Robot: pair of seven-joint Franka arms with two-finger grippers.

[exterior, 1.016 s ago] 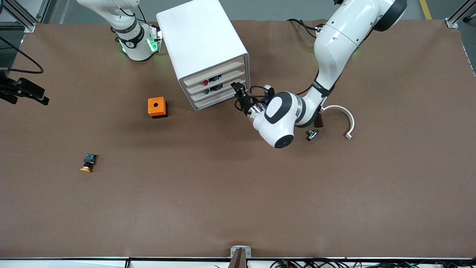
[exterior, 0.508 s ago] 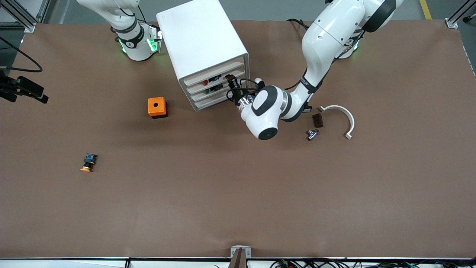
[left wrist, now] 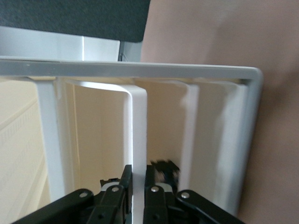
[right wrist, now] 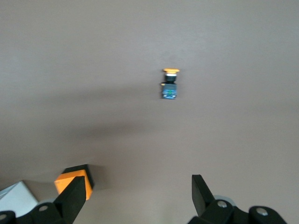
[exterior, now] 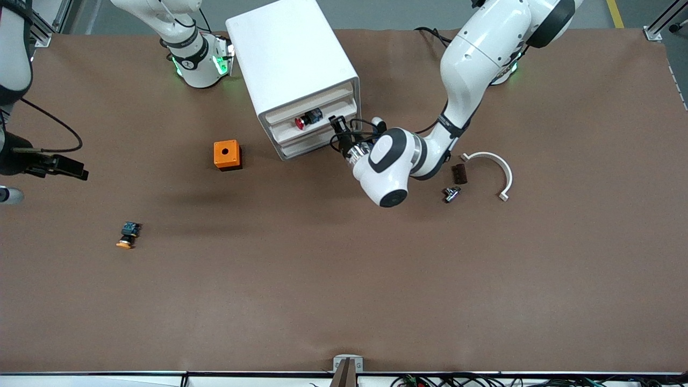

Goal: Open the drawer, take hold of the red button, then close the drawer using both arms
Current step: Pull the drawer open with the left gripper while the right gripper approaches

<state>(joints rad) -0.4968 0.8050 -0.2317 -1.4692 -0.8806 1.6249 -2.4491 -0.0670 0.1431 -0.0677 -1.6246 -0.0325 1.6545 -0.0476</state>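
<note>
Button (exterior: 304, 120) lies on its side in drawer (exterior: 317, 119) pulled out of cabinet (exterior: 293, 64), red cap toward right arm's end of table. Left gripper (exterior: 339, 128) pinched on drawer front edge. Right gripper (right wrist: 135, 196) wide, empty, over table (exterior: 344, 279).

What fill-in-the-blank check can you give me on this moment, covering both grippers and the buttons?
1. The left gripper is shut on the ____ of the drawer.
2. The button lying in that drawer has a ____ cap.
3. The right gripper hangs with its jaws ____ over the table.
4. The yellow-capped button lies nearer to the front camera than the ____ box.

Missing words: front edge; red; open; orange
</note>
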